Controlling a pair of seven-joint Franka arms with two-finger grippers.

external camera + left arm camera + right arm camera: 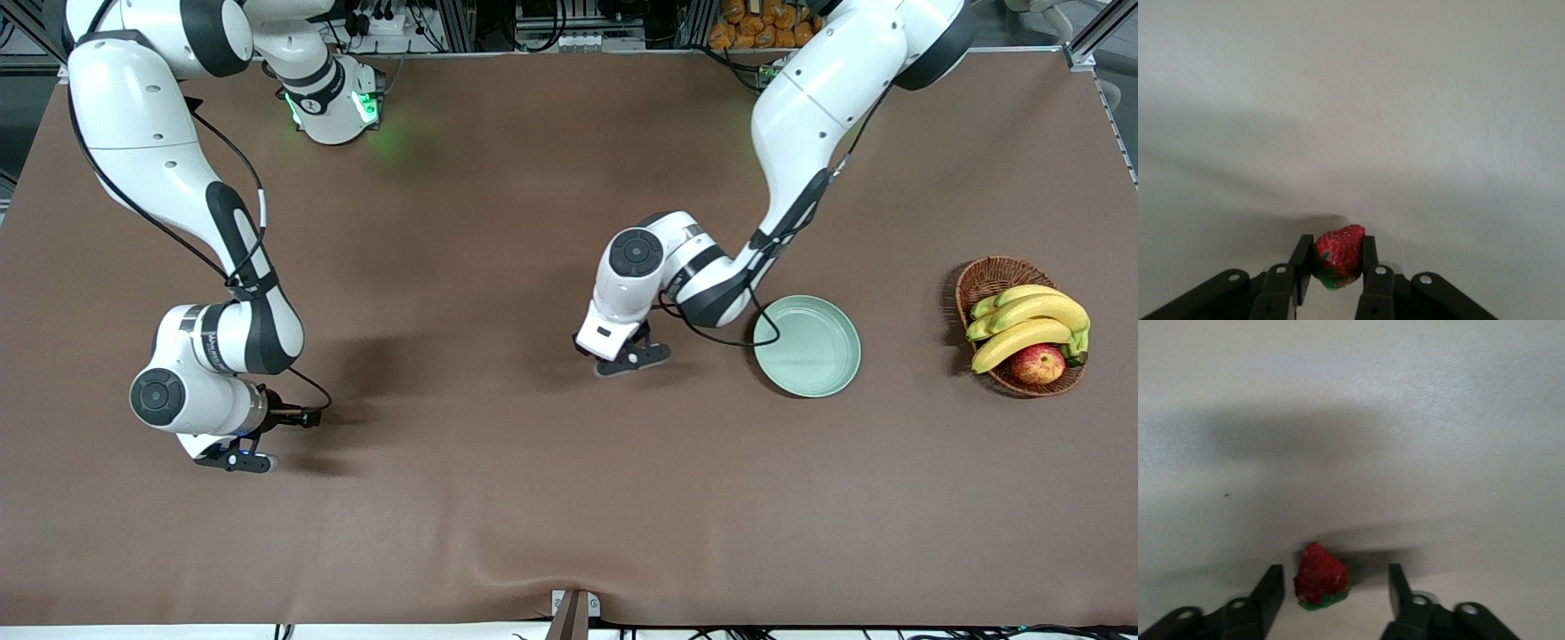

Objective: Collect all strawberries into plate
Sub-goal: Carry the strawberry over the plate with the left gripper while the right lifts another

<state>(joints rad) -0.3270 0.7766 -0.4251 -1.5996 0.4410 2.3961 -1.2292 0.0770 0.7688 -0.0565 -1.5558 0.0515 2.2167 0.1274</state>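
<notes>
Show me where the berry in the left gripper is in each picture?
Front view: hidden under the left gripper, beside the plate.
Left wrist view: the berry sits pinched between the fingers, low in the middle.
Right wrist view: not in it; a different berry lies there.
Shared landmark: the brown table.

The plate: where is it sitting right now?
In the front view, the plate lies on the table between the left gripper and the wicker basket, toward the left arm's end.
</notes>
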